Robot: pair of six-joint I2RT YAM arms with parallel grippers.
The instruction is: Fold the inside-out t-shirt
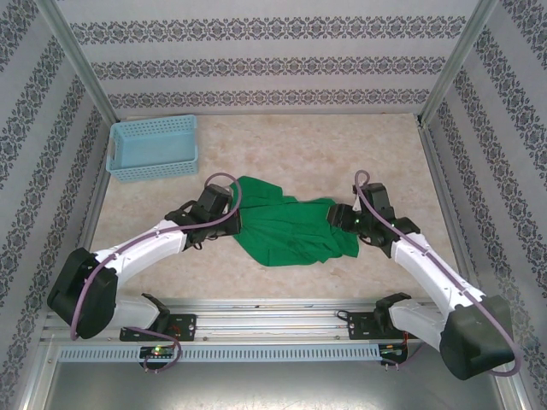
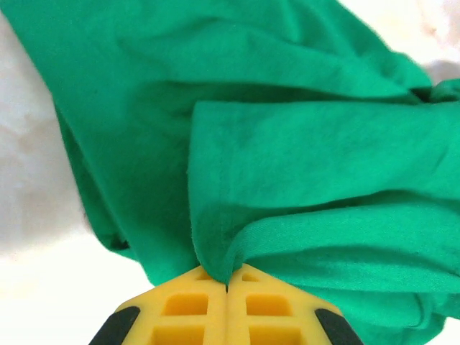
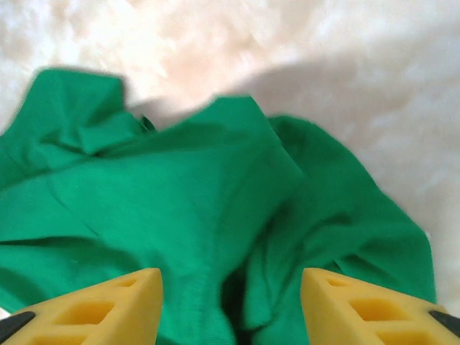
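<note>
The inside-out t-shirt (image 1: pixel 286 231) is sitting bunched up and wrinkly around the middle of the table (image 1: pixel 342 154), a bit toward the 6 o'clock side in the overhead view. It's not flat at all, with folds and lumps all over.

The left tool (image 2: pixel 228 287) is at the shirt's 9 o'clock edge, and its yellow fingers are clamped right together on a fold of the green cloth. You can see the fabric pulled into a little peak where it goes in between them.

The right tool (image 3: pixel 231 287) is over at the shirt's 3 o'clock edge, and that one is let go. Its two fingers stand well apart with rumpled cloth lying under the gap, nothing pinched.

A light blue mesh basket (image 1: pixel 154 147) is way off at about 10 o'clock, well apart from the shirt.
</note>
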